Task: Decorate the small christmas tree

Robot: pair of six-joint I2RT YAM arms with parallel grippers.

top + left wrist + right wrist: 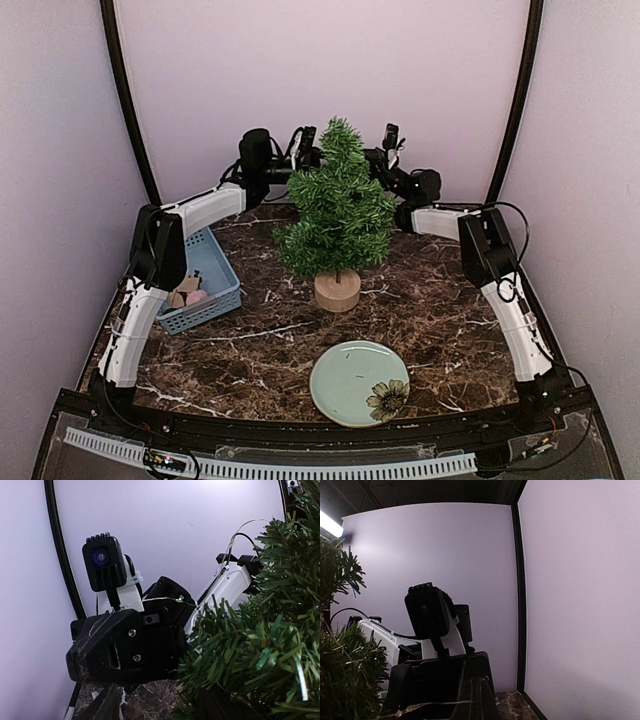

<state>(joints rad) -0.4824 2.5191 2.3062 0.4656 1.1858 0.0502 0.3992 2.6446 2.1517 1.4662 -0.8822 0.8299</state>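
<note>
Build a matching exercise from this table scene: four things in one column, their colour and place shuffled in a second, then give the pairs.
Column one
1. small christmas tree
2. basket
3. plate
4. stump base

Column two
A. pale green with a flower print, at the near edge of the table
B. light wood, round, under the branches
C. blue, at the table's left side
D. dark green, upright mid-table

Pairs: 1-D, 2-C, 3-A, 4-B
</note>
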